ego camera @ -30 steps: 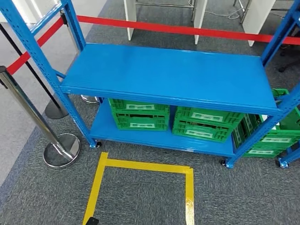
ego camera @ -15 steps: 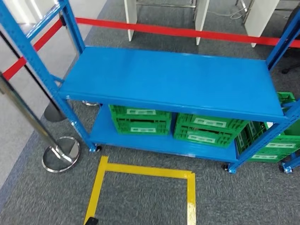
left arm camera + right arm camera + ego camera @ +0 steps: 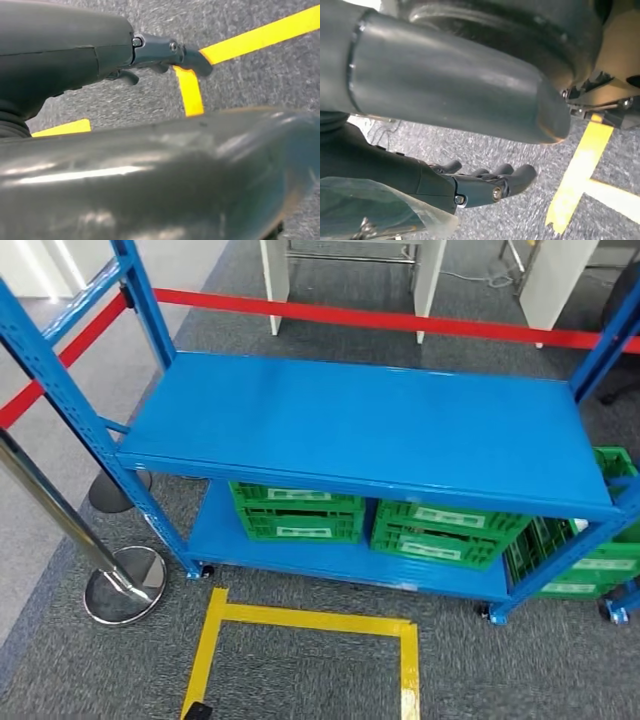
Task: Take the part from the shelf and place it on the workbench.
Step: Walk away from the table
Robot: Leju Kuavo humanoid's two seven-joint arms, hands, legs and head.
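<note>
- Blue shelf (image 3: 377, 420) stands ahead, top deck bare; part can't be located on it.
- Lower deck: two stacks of green crates (image 3: 298, 512) (image 3: 445, 530) with white label strips, text too small to read. More green crates (image 3: 596, 560) just beside, at right.
- Yellow floor tape (image 3: 302, 620) near shelf; red barrier belt (image 3: 377, 318) behind.
- Left hand (image 3: 166, 52): fingers extended, apart, holding nothing, above carpet.
- Right hand (image 3: 486, 182): fingers extended; clear plastic bag (image 3: 369, 205) against it, grip can't be told.

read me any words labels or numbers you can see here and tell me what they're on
None can be read.
White label strips on the two stacks of green crates under the blue shelf: too small and blurred.
Label on the green crate beside the shelf: likewise blurred.
</note>
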